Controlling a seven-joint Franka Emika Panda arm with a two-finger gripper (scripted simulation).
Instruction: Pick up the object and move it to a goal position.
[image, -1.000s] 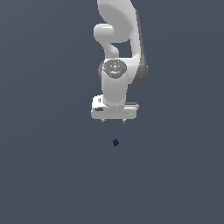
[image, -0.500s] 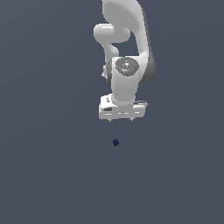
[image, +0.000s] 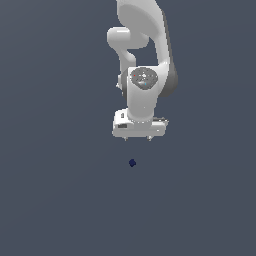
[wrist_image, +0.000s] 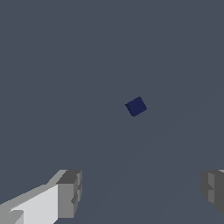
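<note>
Navy object (image: 132, 162) lies apart from wide-spread claw (image: 138, 138).

The arm (image: 145, 55) is rendered as smooth white plastic with a soft sheen, and a duller grey disc is set into its wrist joint. The gripper (wrist_image: 142, 192) is shown with matt grey fingertips (wrist_image: 70, 192) on a white body, their faces lightly ridged. The object (wrist_image: 136, 106) is seen as a flat, matt navy solid without gloss. The ground (image: 50, 200) is given an even, matt slate-grey finish with no texture.
</note>
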